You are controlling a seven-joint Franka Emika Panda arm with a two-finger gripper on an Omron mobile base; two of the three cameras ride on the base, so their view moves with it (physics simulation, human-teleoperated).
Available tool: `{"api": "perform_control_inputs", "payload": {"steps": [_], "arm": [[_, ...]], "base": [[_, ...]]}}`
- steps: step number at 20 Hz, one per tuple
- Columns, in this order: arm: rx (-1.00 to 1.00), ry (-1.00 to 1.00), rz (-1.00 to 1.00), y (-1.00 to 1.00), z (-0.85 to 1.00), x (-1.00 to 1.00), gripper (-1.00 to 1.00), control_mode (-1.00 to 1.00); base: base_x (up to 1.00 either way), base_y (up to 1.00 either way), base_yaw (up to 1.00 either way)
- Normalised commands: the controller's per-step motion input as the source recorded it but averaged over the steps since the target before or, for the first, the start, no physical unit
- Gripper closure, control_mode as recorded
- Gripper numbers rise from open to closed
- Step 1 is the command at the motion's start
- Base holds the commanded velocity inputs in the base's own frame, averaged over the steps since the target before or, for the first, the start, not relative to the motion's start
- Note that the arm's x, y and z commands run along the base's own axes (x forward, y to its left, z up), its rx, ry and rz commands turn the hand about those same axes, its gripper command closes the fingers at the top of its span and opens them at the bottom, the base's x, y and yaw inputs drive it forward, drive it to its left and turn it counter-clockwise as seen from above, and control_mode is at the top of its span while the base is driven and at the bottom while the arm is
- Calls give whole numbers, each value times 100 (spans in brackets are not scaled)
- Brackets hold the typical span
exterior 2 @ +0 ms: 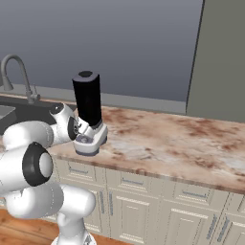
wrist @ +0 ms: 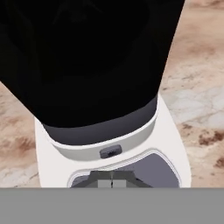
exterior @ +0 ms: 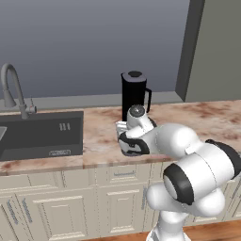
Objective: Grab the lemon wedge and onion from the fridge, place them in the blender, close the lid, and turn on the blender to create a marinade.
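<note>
- Viewing from the left base camera: blender (exterior: 135,94) stands on the mottled counter (exterior: 197,122) near the back wall, right of the dark sink (exterior: 40,134) and its curved faucet (exterior: 13,89); lid (exterior: 134,74) sits on the jug top; the arm's wrist hides the white base, so the gripper cannot be made out here.
- Right base view: gripper (exterior 2: 85,139) pressed low against the front of the blender's white base (exterior 2: 92,139); black jug upright above it; fridge (exterior 2: 222,62) side panel at right.
- Hand view: fingertips (wrist: 105,183) clenched together, grasping nothing, touching the grey button panel (wrist: 153,168); a small dark button (wrist: 110,152) lies just above them.
</note>
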Motion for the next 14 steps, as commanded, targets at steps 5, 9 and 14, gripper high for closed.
{"api": "perform_control_inputs", "payload": {"steps": [5,9,14], "arm": [[0,0,0,0,-17,11,100,-100],[0,0,0,0,-22,13,100,-100],[0,-1,0,0,-18,23,100,-100]], "base": [[0,0,0],[0,0,0],[0,0,0]]}}
